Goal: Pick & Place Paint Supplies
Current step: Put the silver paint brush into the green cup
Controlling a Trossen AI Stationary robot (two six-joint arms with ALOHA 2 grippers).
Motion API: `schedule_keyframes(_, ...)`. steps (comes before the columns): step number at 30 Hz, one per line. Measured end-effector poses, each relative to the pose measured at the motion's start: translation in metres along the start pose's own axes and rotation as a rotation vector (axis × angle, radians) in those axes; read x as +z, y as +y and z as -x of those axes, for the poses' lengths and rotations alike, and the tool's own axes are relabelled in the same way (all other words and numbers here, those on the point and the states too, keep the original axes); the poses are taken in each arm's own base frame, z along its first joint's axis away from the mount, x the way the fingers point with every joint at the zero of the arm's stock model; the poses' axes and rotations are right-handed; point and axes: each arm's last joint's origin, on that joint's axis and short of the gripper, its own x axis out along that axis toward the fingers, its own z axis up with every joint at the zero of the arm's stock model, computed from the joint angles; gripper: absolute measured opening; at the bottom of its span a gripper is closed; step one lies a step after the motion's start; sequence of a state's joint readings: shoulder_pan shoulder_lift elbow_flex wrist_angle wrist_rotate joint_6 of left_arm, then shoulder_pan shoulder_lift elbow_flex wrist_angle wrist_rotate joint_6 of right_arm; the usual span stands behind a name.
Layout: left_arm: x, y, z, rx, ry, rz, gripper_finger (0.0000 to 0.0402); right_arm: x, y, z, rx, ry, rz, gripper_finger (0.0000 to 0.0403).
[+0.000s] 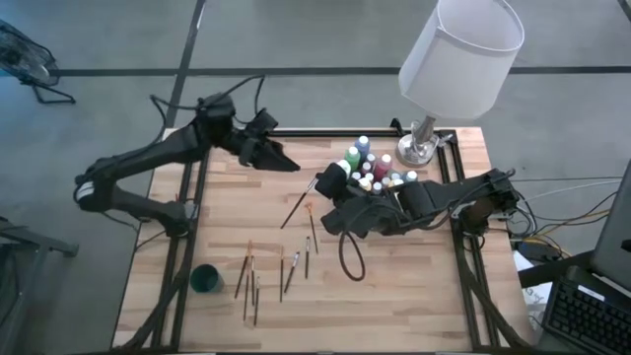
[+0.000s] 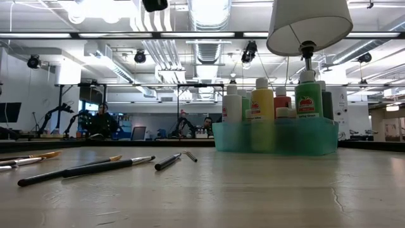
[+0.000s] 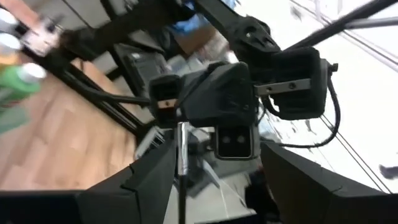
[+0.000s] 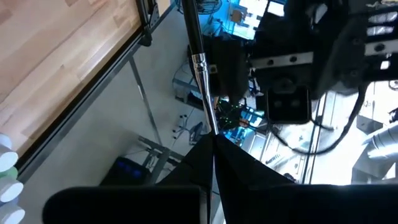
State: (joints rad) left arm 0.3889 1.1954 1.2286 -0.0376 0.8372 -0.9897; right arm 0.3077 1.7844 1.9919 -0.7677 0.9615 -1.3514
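Observation:
My right gripper (image 1: pixel 326 189) (image 4: pixel 212 138) hovers above the table's middle, shut on a thin dark-handled brush (image 1: pixel 299 204) (image 4: pixel 194 43) lifted clear. My left gripper (image 1: pixel 294 164) (image 3: pixel 217 152) is open, level and pointing at the right arm. The brush (image 3: pixel 182 168) shows in the gap between its fingers without touching them. Several more brushes (image 1: pixel 251 281) (image 2: pixel 82 168) lie flat near the table's near edge. Paint bottles (image 1: pixel 367 163) with white caps stand in a translucent green tray (image 2: pixel 275 139). The low view shows neither gripper. My right gripper pinches the brush's thin silvery end (image 4: pixel 210 118), just past the bright ferrule band, between its two shut fingertips. The dark handle (image 4: pixel 189 25) sticks straight out beyond the fingers, in the air. The tip inside the fingers is hidden.
A white-shaded lamp (image 1: pixel 458 59) stands at the far right corner behind the tray. A small dark green cup (image 1: pixel 206 279) sits near the near left edge. A black cable loop (image 1: pixel 350 251) hangs under the right arm. An orange-tipped brush (image 1: pixel 310 222) lies mid-table.

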Motion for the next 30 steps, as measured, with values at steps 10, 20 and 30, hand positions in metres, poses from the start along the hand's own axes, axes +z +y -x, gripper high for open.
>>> schedule_keyframes(10,0.011,0.025,-0.024,-0.017,0.121,0.072,0.0243,0.000,-0.003,0.000,-0.023,0.005,0.009,0.0008)
schedule_keyframes(20,0.008,0.029,-0.036,-0.041,0.158,0.072,0.0243,-0.005,-0.004,-0.007,-0.021,0.025,-0.002,0.0008)
schedule_keyframes(30,0.008,0.028,-0.036,-0.043,0.146,0.057,0.0153,-0.006,-0.005,-0.009,-0.018,0.028,-0.004,0.0008)
